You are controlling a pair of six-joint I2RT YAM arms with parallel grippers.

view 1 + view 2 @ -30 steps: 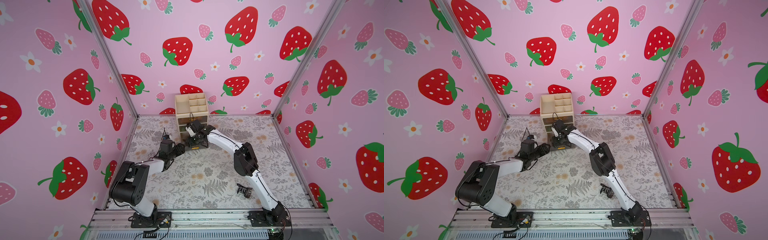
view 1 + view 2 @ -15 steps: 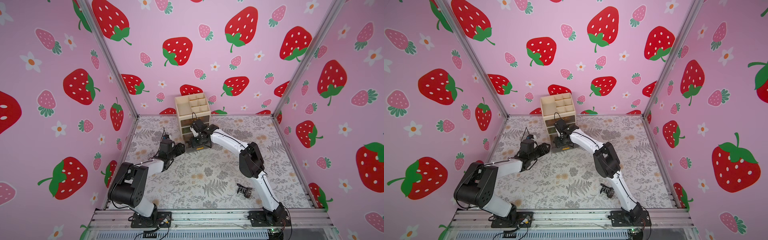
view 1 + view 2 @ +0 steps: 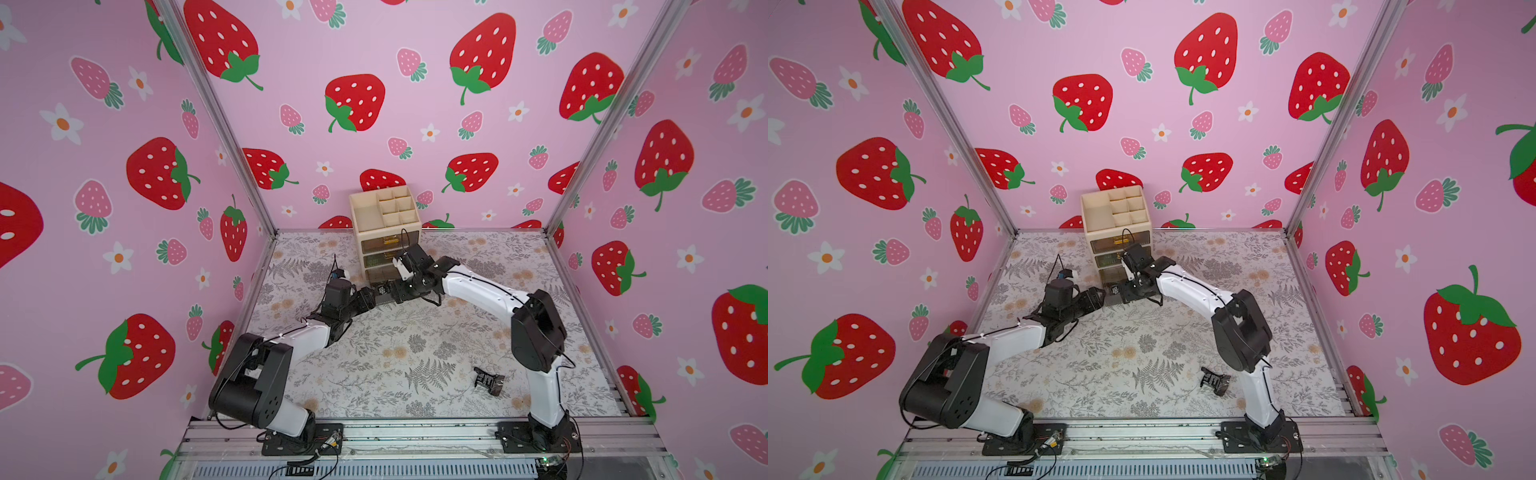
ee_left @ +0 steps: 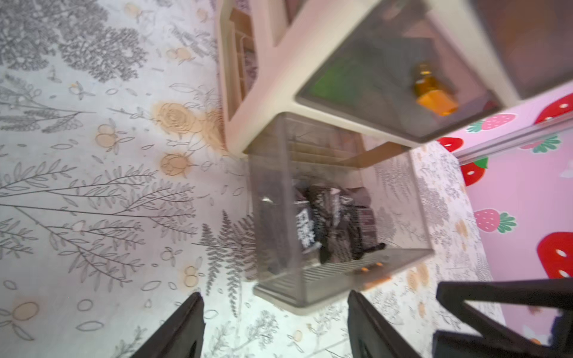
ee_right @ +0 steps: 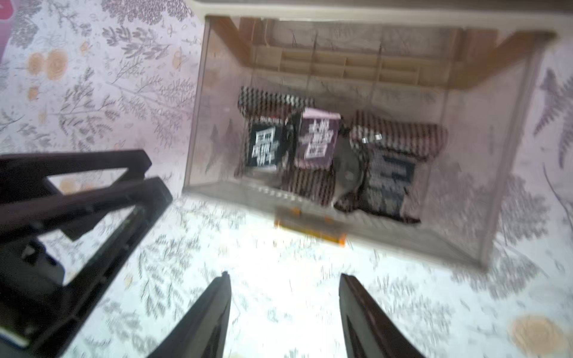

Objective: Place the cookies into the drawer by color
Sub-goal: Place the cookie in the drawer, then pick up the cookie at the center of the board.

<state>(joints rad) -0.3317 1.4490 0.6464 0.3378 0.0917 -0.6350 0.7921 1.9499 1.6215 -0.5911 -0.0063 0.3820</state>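
Fingers on both my arms are spread and empty: left fingers [image 4: 183, 331], right fingers [image 5: 207, 322]. Nearest, by the desk's [image 3: 415, 332] front edge beside my right base, one black cookie [image 3: 489, 379] lies loose. I judge it light, crinkly and slippery, best pinched across its middle, not its flared ends. Farther on, both pairs hover just before the pulled-out bottom drawer [image 5: 198, 124], where black cookies [image 5: 313, 139] lie. Its beige organizer [image 3: 384, 208] stands at the far edge. A floral sheet covers the desk, and pink strawberry walls [image 3: 299, 50] enclose it.
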